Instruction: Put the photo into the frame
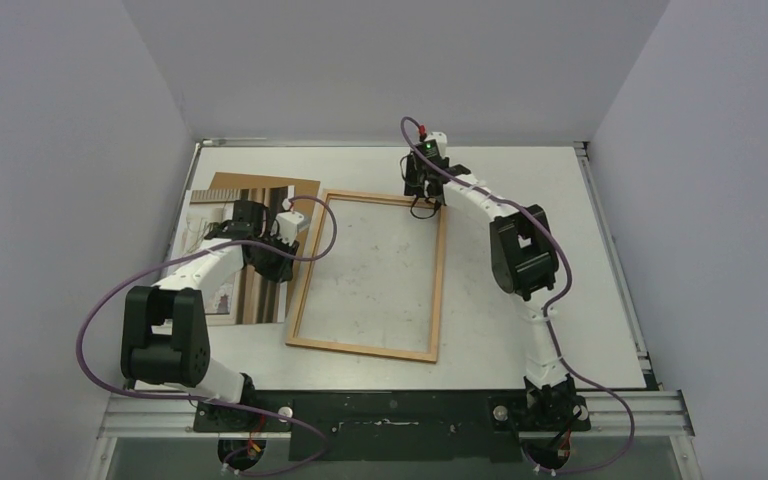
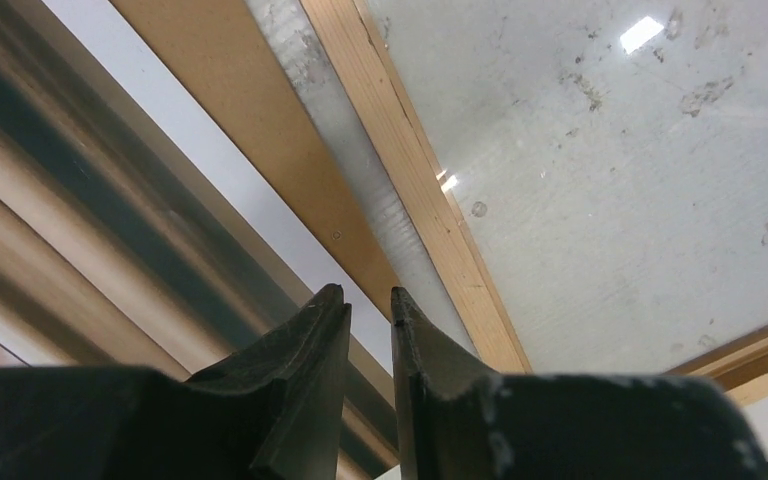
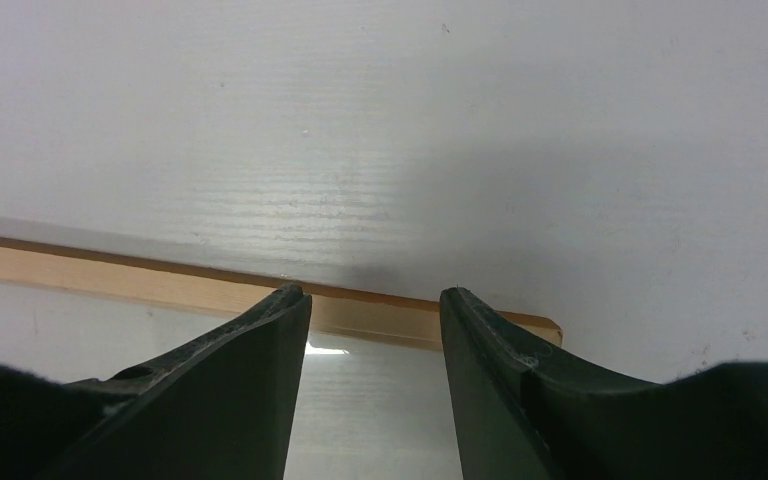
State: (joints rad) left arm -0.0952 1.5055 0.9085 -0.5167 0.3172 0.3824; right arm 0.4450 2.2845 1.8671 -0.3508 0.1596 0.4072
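The frame (image 1: 302, 300), a narrow light-wood border round a smudged clear pane, lies flat mid-table. The photo (image 1: 222, 255) lies left of it, striped side up, on a brown backing sheet (image 1: 260, 186). My left gripper (image 1: 280, 266) hovers over the photo's right edge. In the left wrist view its fingertips (image 2: 368, 292) stand a narrow gap apart with nothing between them, above the photo (image 2: 60, 220) and near the frame's left border (image 2: 410, 170). My right gripper (image 1: 422, 196) is open over the frame's far right corner (image 3: 500, 330), jaws (image 3: 375, 293) empty.
White table (image 3: 380, 120) with grey walls close on three sides. A thin strip of table (image 2: 360, 170) separates the backing sheet (image 2: 230, 110) from the frame. The left arm's purple cable (image 1: 320, 235) loops over the frame's left border.
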